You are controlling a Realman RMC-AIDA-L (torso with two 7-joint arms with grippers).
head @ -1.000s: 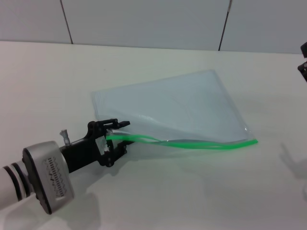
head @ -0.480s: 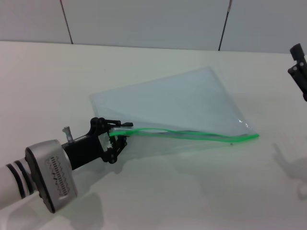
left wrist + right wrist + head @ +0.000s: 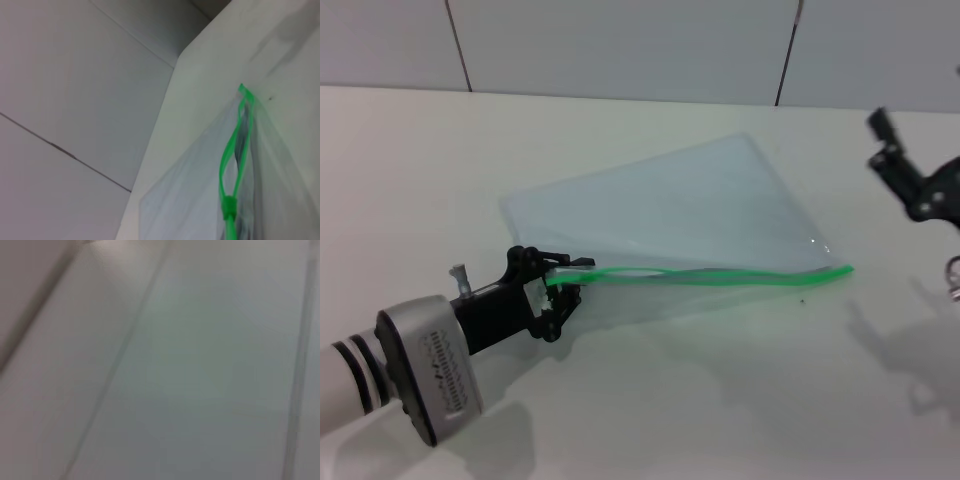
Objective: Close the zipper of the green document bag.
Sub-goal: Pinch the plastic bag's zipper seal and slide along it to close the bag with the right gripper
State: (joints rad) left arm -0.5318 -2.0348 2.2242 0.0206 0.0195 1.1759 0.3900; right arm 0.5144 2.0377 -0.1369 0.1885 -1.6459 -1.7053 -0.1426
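The green document bag lies flat on the white table, a translucent pale pouch. Its bright green zipper runs along the near edge, and the two strips stand apart along most of the length. My left gripper is shut on the zipper's left end. In the left wrist view the zipper splits into two strips beyond the darker slider, and they meet again at the far corner. My right gripper hangs open above the table, to the right of the bag and apart from it. The right wrist view shows only blurred surface.
The white table stretches around the bag, with a tiled wall at its far edge. A small metal ring-like object sits at the right border.
My right gripper has come in from the right edge, moving left and lower toward the bag. The bag has shifted slightly left and its zipper lies flatter. The left gripper has just closed on the zipper.
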